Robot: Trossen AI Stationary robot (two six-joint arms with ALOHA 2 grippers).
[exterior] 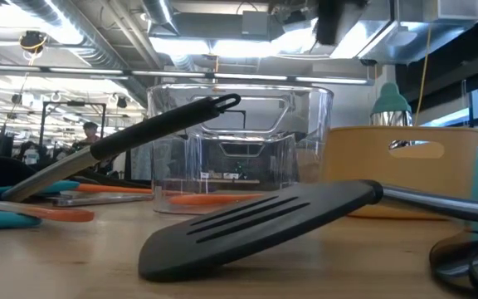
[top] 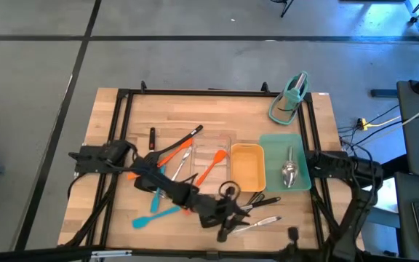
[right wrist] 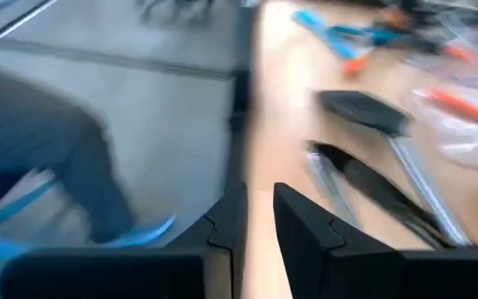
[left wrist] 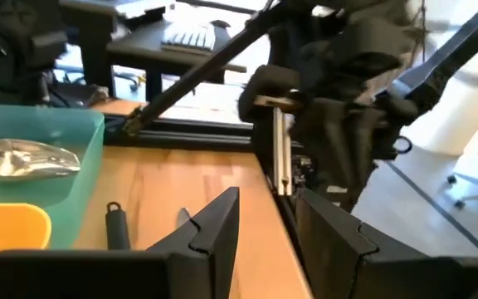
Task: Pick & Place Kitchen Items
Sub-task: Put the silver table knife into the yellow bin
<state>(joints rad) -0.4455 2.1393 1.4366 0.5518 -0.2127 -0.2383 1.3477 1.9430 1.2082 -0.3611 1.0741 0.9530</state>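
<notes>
Kitchen items lie scattered on the wooden table: orange spatulas (top: 209, 169), blue spatulas (top: 155, 216), and a black slotted turner (exterior: 256, 220) lying flat near the front edge. A steel spoon (top: 289, 173) rests in the teal tray (top: 286, 142). My left gripper (top: 231, 211) hangs well above the near middle and points toward the table's right; in its wrist view (left wrist: 268, 212) the fingers stand apart with nothing between them. My right gripper (top: 291, 234) is by the near edge and looks along it toward the turner (right wrist: 362, 108); its fingers (right wrist: 260, 195) show a narrow empty gap.
A yellow tray (top: 246, 182) sits beside the teal one. A clear tray (exterior: 239, 141) with a black-handled utensil in front of it stands mid-table. A teal stand (top: 291, 94) is at the far right. Black-handled tongs (right wrist: 372, 187) lie near the turner. A dark frame rail (top: 217, 92) borders the table.
</notes>
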